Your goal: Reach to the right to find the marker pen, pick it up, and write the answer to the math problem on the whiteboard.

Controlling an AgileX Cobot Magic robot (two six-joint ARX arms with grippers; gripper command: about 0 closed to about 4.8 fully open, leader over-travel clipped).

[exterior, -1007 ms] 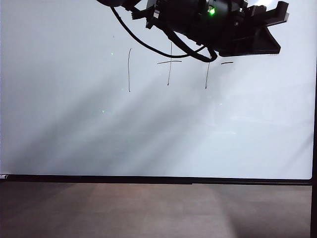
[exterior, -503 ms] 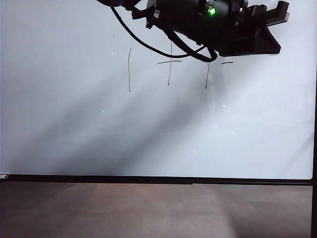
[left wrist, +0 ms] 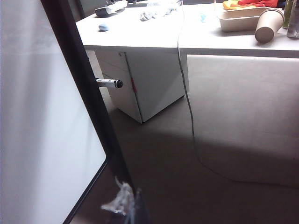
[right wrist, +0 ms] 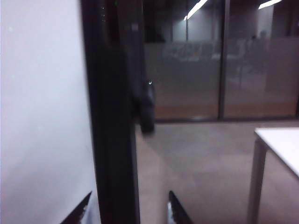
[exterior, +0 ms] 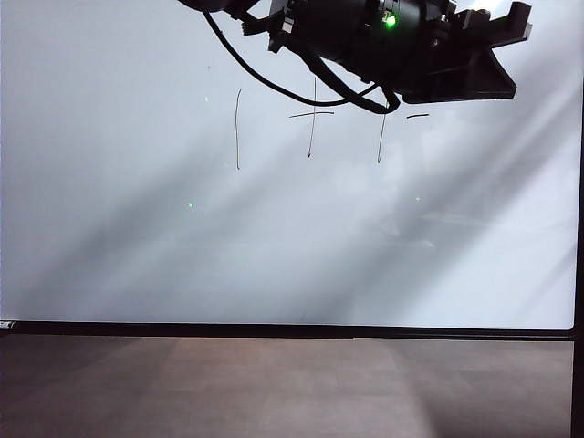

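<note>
I'm looking at the whiteboard [exterior: 274,237] filling most of the exterior view, glossy white inside a thin black frame, with grey floor below it. The math problem [exterior: 310,128] is showing as thin black strokes near the top, partly covered by a black arm [exterior: 392,46] reaching across the upper edge; no answer is showing beside the equals dash. Through the left wrist view I'm seeing the board's dark edge running diagonally, and the marker pen [left wrist: 109,83] is sticking out from behind that frame, its long axis roughly level, its dark round end pointing away from the board toward a white cabinet. On the white worktop [left wrist: 149,32] beyond, a shallow tray [left wrist: 238,18] is sitting in front of something orange, and a paper cup [left wrist: 270,24] is lying on its side. The left claw is appearing at the bottom of its own view, closed on nothing. The right claw [right wrist: 128,210] is sitting spread, its two dark tips straddling the board's black frame, with a dim glass-walled room behind.
</note>
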